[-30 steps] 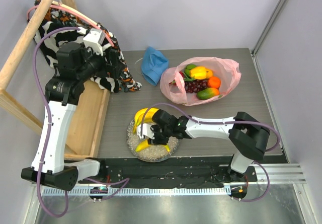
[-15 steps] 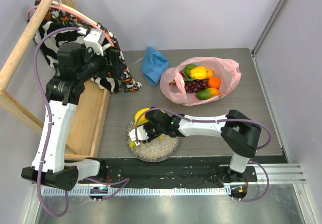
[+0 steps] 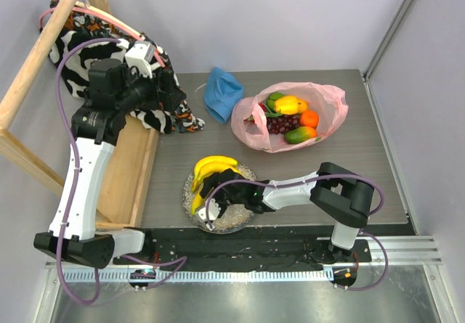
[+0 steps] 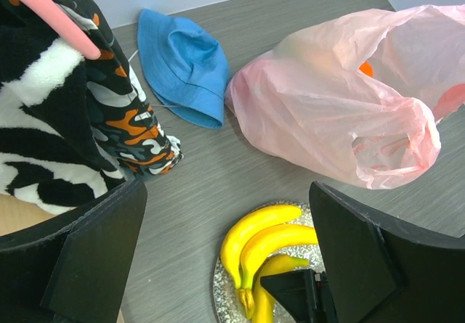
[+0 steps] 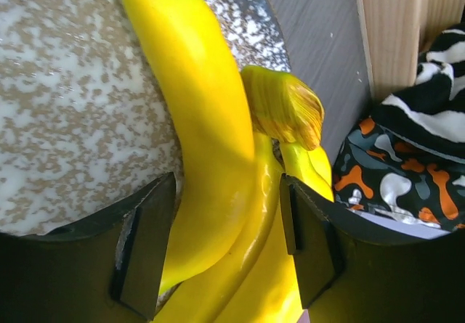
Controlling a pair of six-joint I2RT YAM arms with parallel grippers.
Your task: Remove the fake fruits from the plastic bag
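One banana bunch [image 3: 212,167]: on plate [image 5: 65,120].
Right gripper [image 5: 225,221]: astride it, grip unclear; should open fully, lift straight.
Left gripper [image 4: 229,250]: spread, empty.

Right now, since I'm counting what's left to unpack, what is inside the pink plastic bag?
Seen from above, the plastic bag holds a yellow pepper, an orange, a mango, dark grapes and a green fruit. Whatever lies beneath them is covered.

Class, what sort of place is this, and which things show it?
Probably a robot test cell, not a kitchen: left arm and right arm bolted at the table edge, bare white walls around it, plastic fruits staged in a pink bag.
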